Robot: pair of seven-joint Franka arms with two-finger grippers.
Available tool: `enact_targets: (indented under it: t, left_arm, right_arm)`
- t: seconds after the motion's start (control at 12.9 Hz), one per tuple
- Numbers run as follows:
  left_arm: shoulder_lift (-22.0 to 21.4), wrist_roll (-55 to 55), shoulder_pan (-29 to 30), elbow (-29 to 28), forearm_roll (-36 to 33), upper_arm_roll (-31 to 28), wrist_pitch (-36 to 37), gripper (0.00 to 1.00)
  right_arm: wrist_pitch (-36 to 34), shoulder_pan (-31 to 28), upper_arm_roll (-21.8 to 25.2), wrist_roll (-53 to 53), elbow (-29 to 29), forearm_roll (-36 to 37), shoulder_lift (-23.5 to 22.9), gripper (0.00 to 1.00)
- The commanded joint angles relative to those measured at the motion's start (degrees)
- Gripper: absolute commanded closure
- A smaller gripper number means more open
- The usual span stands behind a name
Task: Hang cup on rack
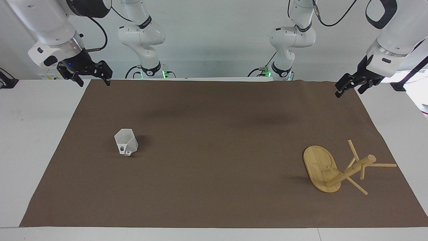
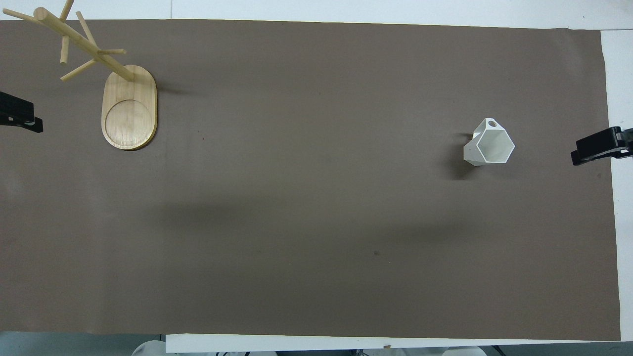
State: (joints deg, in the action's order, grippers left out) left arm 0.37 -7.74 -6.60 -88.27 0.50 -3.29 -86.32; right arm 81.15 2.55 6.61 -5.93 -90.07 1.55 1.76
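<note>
Here, a white faceted cup (image 1: 126,142) (image 2: 488,143) stands upright on the brown mat (image 1: 214,140) (image 2: 316,207) covering the bench (image 1: 36,110), toward the right arm's end; its hexagonal mouth faces up and its pierced, blocky handle points away from the robots. Well apart from it, toward the left arm's end of the mat, the bamboo rack (image 1: 337,169) (image 2: 106,79) stands on its oval base, slightly farther from the robots than the cup; its round post rises from the end of the base farther from the robots, and thin pegs stick out around the upper part of the post; none of the pegs carries anything. The right claw (image 1: 89,74) (image 2: 593,148) hangs in the air above the mat's corner at the right arm's end, fingers spread wide and holding nothing; the left claw (image 1: 354,85) (image 2: 22,118) hangs above the mat's edge at the left arm's end, and its fingers are wide apart too; both arms wait clear of cup and rack.
</note>
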Motion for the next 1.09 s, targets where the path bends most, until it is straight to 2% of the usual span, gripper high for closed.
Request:
enact_targets:
  t: [0.0, 0.31, 0.39, 0.7, 1.01]
  left_arm:
    - [-1.6, 0.18, 0.36, -1.82, -0.24, 0.21, 0.1, 0.0]
    - [-1.6, 0.18, 0.36, -1.82, -0.24, 0.21, 0.01, 0.0]
    - [-1.6, 0.18, 0.36, -1.82, -0.24, 0.21, 0.01, 0.0]
    - [-1.6, 0.18, 0.36, -1.82, -0.24, 0.21, 0.01, 0.0]
    - [-1.6, 0.18, 0.36, -1.82, -0.24, 0.21, 0.1, 0.0]
  right_arm:
    - [0.41, 0.0, -0.28, 0.83, 0.25, 0.82, -0.27, 0.0]
    - [0.15, 0.09, -0.28, 0.14, -0.63, 0.82, 0.43, 0.0]
    - [-0.11, 0.09, -0.37, -3.35, -0.98, 0.82, 0.52, 0.0]
    - [5.33, -3.33, -0.28, -30.48, -2.13, 0.47, -0.18, 0.0]
    - [10.16, -13.34, -0.28, -70.6, -0.02, -9.35, -8.07, 0.0]
